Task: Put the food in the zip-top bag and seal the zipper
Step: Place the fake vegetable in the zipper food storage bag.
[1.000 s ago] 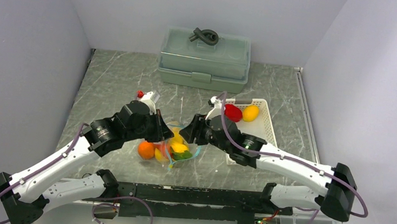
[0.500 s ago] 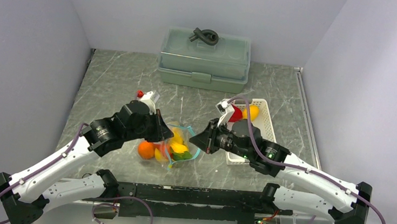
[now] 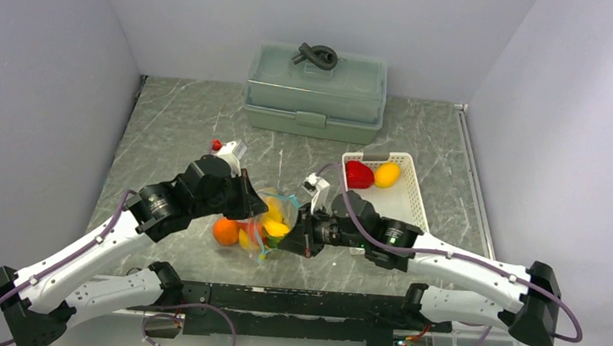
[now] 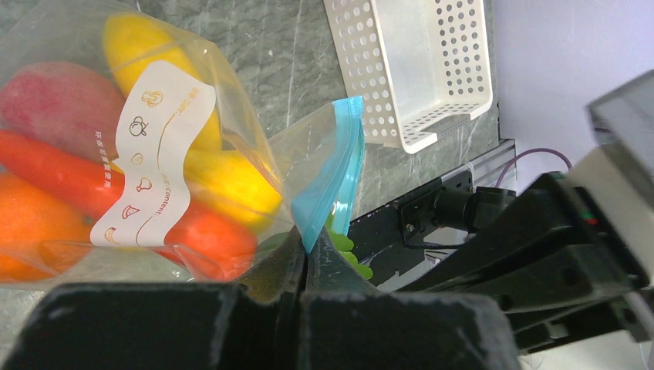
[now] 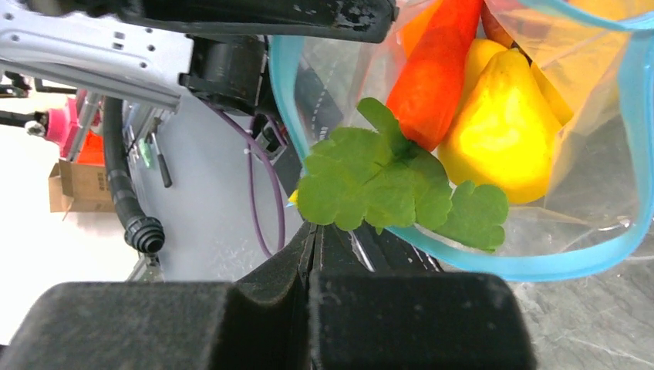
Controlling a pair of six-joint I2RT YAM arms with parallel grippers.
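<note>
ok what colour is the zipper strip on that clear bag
Teal-blue. The zipper strip shows best in the right wrist view.

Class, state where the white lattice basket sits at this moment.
In the top view, the white lattice basket lies right of centre, nearer than the grey-green lidded box and right of the zip-top bag.

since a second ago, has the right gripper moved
Yes. The right gripper has come toward the table's near edge, away from the white basket.

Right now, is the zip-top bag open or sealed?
Open. The zipper of the zip-top bag spreads in a wide loop, and green leaves poke out through the mouth.
</note>
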